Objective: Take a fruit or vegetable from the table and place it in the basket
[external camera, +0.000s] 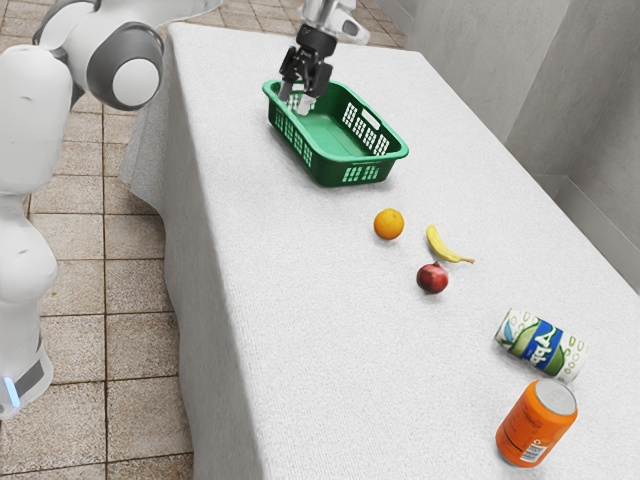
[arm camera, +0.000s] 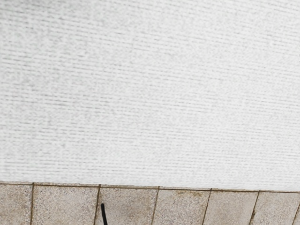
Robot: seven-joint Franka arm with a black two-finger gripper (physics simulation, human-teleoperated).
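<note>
Currently | end effector (external camera: pixel 297 98): fingers spread, near green basket (external camera: pixel 345 159) | orange (external camera: pixel 388 224), banana (external camera: pixel 440 246) on table (external camera: pixel 300 300)

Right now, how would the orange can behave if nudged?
The orange can stands upright on its narrow end, so a high push would probably tip it. Its round side suggests it would then roll. Its smooth, shiny wall may feel slippery.
</note>
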